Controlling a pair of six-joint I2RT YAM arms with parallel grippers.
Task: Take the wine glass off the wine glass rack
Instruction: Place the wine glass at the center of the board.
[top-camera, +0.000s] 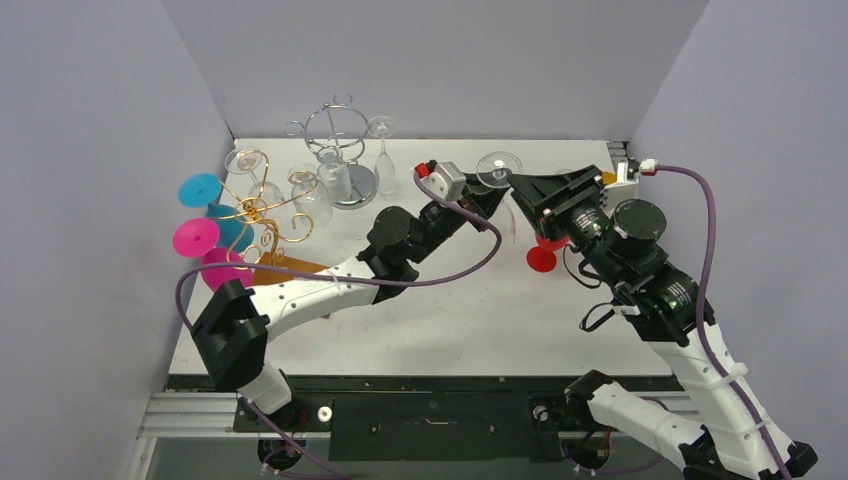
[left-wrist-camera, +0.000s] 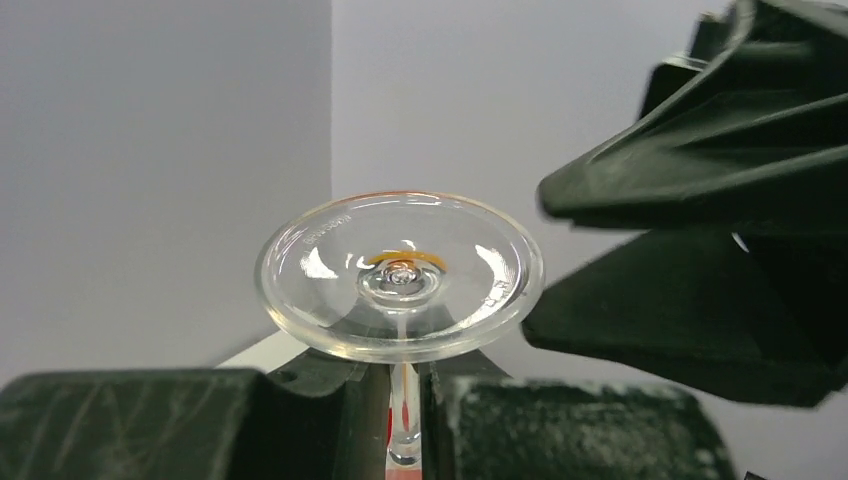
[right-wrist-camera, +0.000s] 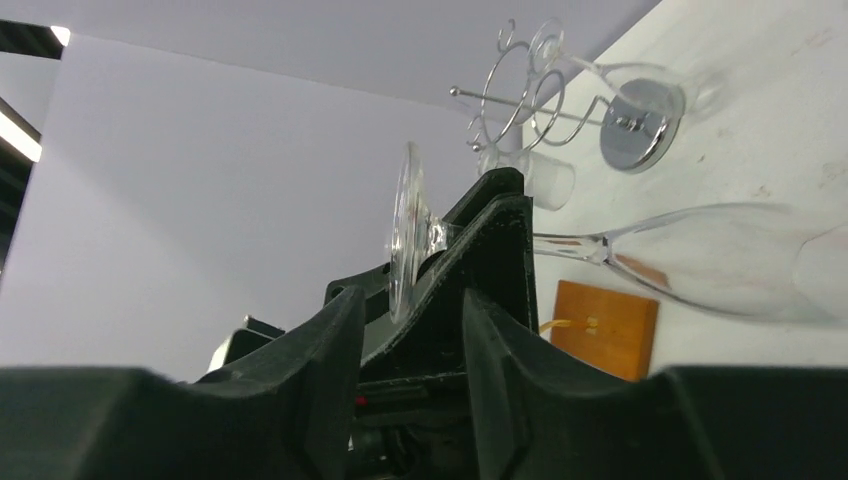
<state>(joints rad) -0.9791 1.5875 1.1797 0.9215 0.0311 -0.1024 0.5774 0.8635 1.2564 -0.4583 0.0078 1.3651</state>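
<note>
At upper centre of the frame, the left arm (top-camera: 300, 295) has its jaws clenched on the wine glass (left-wrist-camera: 400, 275) stem, foot up as it would hang, while the right arm (top-camera: 640, 260) holds its jaws spread alongside, seemingly to receive it.

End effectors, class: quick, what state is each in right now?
Left end effector: closed on the stem of the clear wine glass.
Right end effector: open, holding nothing.
</note>
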